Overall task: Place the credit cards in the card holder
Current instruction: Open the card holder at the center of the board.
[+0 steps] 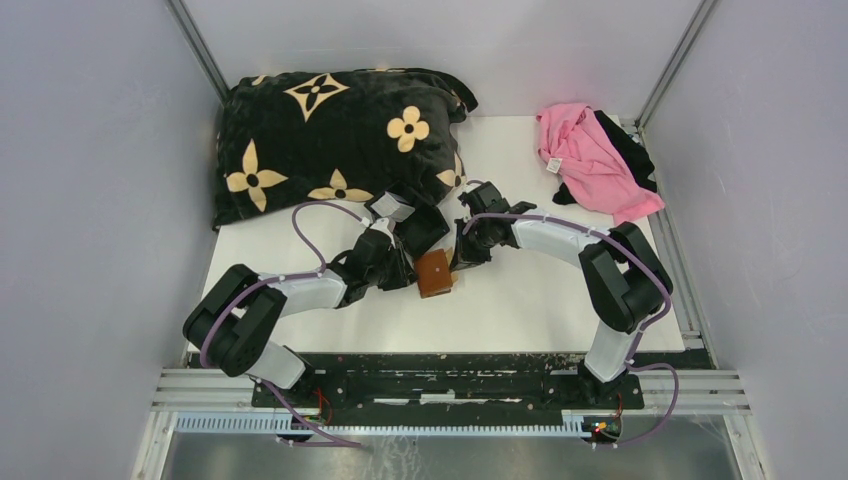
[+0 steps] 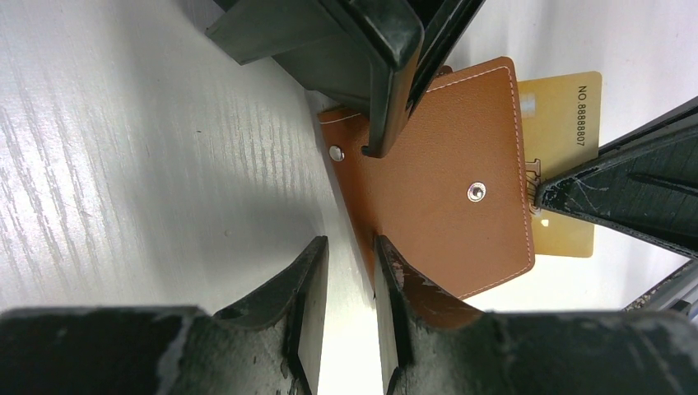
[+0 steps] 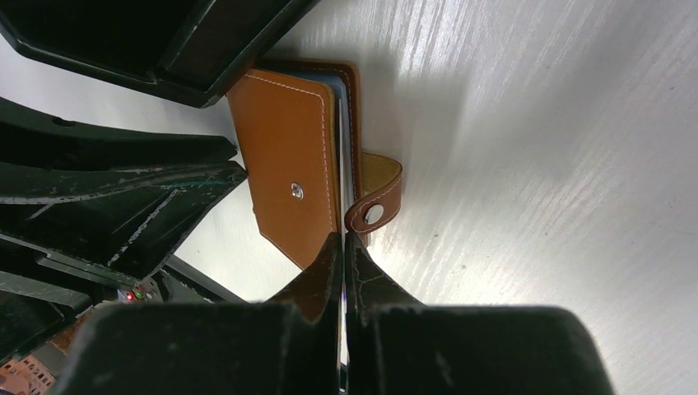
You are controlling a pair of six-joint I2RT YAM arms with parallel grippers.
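The brown leather card holder [image 1: 435, 272] lies on the white table between my two grippers. In the left wrist view it [image 2: 436, 181] is folded, and a yellow-gold credit card [image 2: 566, 123] sticks out of its far side. My right gripper [image 1: 463, 256] is shut on that card's edge, seen thin between its tips [image 3: 342, 240], at the holder's opening [image 3: 288, 164] beside the snap tab [image 3: 374, 210]. A grey-blue card edge [image 3: 341, 123] shows inside the fold. My left gripper [image 2: 351, 247] is slightly open and empty, its right finger [image 2: 387, 263] against the holder's near edge.
A black plastic tray [image 1: 420, 230] sits just behind the holder and shows in the left wrist view [image 2: 362, 41] and the right wrist view [image 3: 165, 41]. A black flowered cushion [image 1: 330, 130] lies at the back left. Pink and black cloths [image 1: 595, 160] lie at the back right.
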